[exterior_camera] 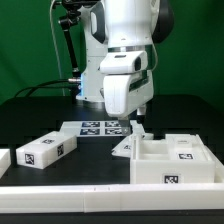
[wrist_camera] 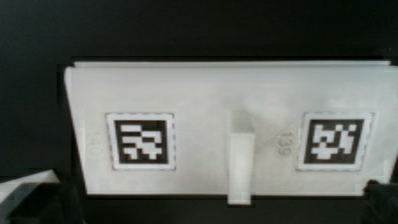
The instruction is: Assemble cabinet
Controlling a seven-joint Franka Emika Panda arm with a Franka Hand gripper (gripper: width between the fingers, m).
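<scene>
Cabinet box (exterior_camera: 172,160) sits lower right in the exterior view; a tagged panel (wrist_camera: 214,90) lies straight below my gripper (exterior_camera: 136,122), its ridge (wrist_camera: 240,160) running between the tags (wrist_camera: 143,140), jaws spread wide and empty

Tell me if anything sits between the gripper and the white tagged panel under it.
Nothing visible does. The gripper hangs over the white panel, and the wrist view shows the panel's tagged face uncovered.
</scene>
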